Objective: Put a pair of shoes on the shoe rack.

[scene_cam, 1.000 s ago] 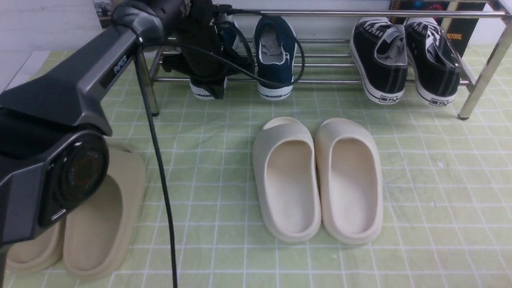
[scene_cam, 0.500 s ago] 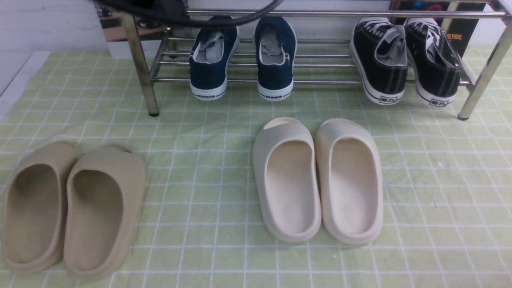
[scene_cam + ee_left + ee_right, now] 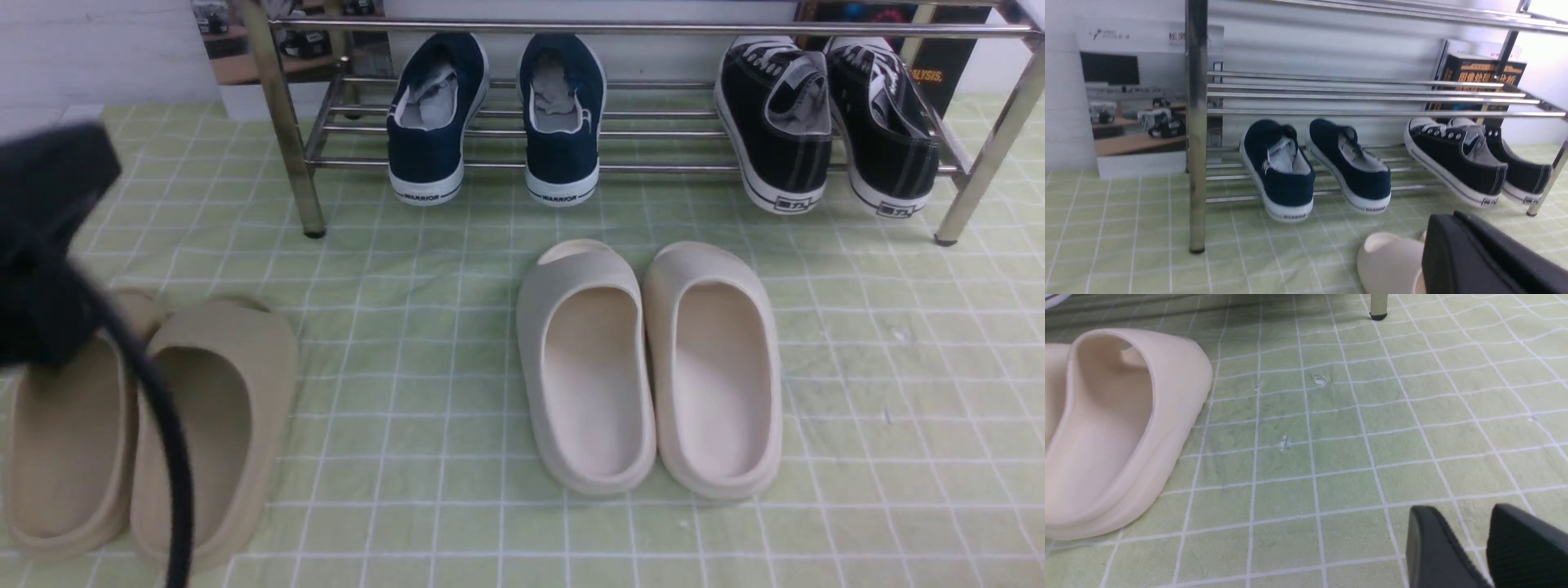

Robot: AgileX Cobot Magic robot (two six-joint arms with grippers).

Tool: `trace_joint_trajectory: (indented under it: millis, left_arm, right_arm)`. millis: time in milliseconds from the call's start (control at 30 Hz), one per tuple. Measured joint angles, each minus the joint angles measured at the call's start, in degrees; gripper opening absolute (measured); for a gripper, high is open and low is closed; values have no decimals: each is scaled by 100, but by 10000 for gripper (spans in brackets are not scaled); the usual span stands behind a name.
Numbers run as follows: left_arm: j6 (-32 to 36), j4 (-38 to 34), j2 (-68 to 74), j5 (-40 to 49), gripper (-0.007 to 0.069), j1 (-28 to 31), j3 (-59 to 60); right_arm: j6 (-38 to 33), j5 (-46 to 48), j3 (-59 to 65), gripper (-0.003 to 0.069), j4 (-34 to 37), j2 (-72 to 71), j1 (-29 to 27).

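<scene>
Both navy-blue shoes stand side by side on the lower bars of the chrome shoe rack [image 3: 653,28], heels toward me: the left shoe [image 3: 429,122] and the right shoe [image 3: 562,114]. The left wrist view also shows the pair [image 3: 1282,171] on the rack's [image 3: 1196,122] bars. My left arm [image 3: 49,237] is a dark blur at the near left, far from the shoes. My left gripper [image 3: 1453,218] is shut and empty. My right gripper [image 3: 1464,514] hangs open over bare cloth, holding nothing.
Black lace-up sneakers [image 3: 824,122] sit at the rack's right end. Cream slides [image 3: 645,367] lie mid-floor, tan slides [image 3: 155,425] at the near left under my left arm. A green checked cloth [image 3: 898,367] covers the floor. A poster [image 3: 1139,102] leans behind the rack.
My left arm pulled back from the left navy shoe on the rack, left the view, and is now high at the near left. Both navy shoes stay on the rack.
</scene>
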Motion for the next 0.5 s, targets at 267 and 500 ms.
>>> trace_joint_trajectory:
  millis: [267,500]
  left_arm:
    - [-5,-152,-1821,-45,-13,0,2145]
    - [-5,-389,-2704,-61,-13,0,3187]
  right_arm:
    - [0,0,0,239,0,0,0]
    - [0,0,0,239,0,0,0]
